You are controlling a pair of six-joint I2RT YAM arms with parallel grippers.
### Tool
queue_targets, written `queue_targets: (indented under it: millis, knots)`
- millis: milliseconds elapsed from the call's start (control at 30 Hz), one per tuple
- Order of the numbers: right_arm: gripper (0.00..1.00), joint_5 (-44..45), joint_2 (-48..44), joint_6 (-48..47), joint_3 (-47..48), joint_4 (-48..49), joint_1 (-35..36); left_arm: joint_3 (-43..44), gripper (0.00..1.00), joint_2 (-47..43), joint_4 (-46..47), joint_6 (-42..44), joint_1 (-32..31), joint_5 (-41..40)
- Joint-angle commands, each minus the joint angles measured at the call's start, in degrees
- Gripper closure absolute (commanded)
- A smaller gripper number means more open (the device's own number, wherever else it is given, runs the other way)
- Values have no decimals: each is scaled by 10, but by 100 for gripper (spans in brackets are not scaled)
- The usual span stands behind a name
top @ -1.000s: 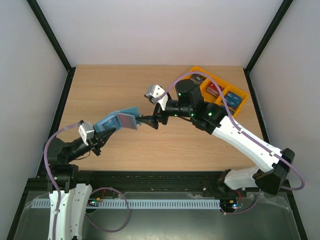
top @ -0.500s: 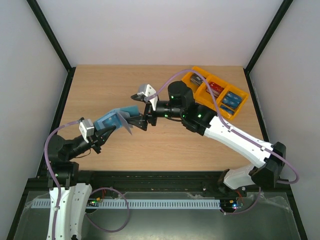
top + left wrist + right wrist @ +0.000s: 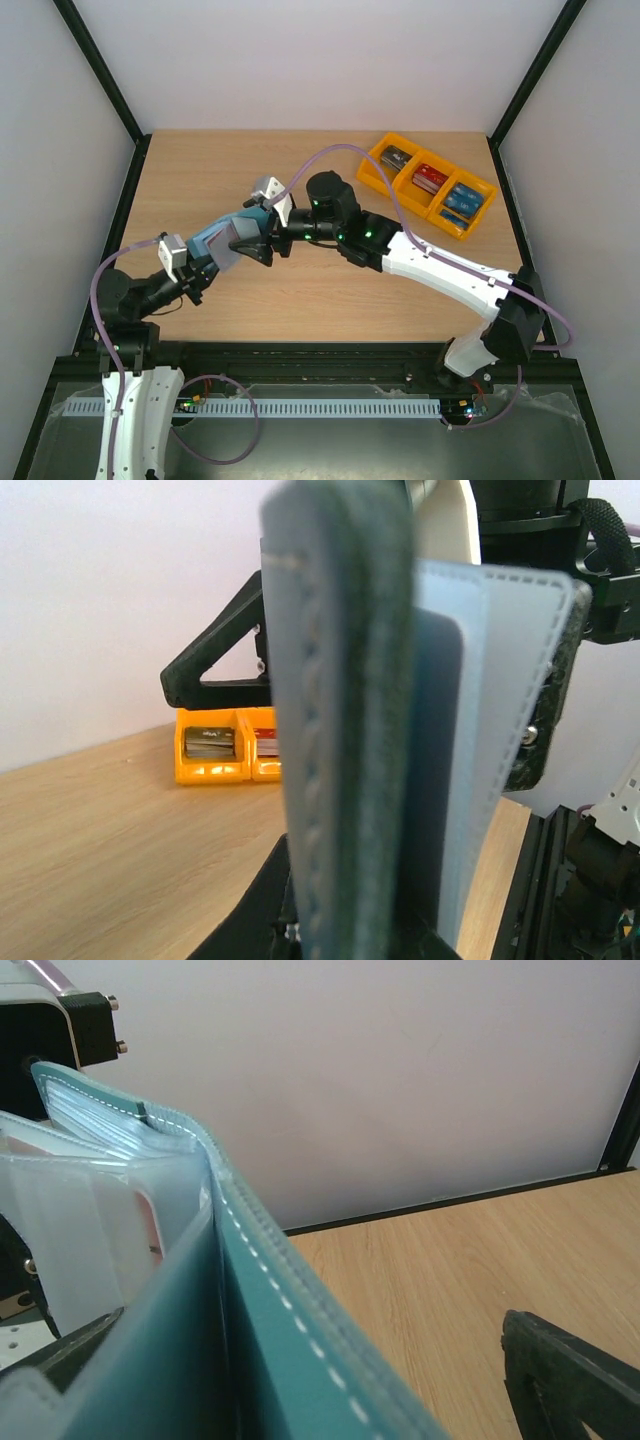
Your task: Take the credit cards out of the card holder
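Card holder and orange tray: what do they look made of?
Card holder: teal leather or faux leather with a matte finish, judging by the pale stitching along its edge; which of the two is unclear. Its inner pockets: clear flexible plastic, since something pinkish shows through. Orange tray: probably moulded hard plastic, slightly glossy, with uniform colour and rounded walls.

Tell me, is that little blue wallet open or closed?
Open: the card holder is spread, its clear pockets fanned apart.
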Motion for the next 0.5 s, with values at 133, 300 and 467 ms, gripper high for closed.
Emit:
queue_targets:
  millis: [133, 300, 467]
  knots:
    - [25, -3, -22, -21, 1, 5, 4, 2, 98, -7, 50, -22, -2, 43]
    - [50, -30, -21, -21, 11, -10, 4, -4, 98, -8, 44, -14, -2, 52]
    - [62, -46, -23, -21, 20, -28, 0, -5, 98, -9, 44, -16, -2, 54]
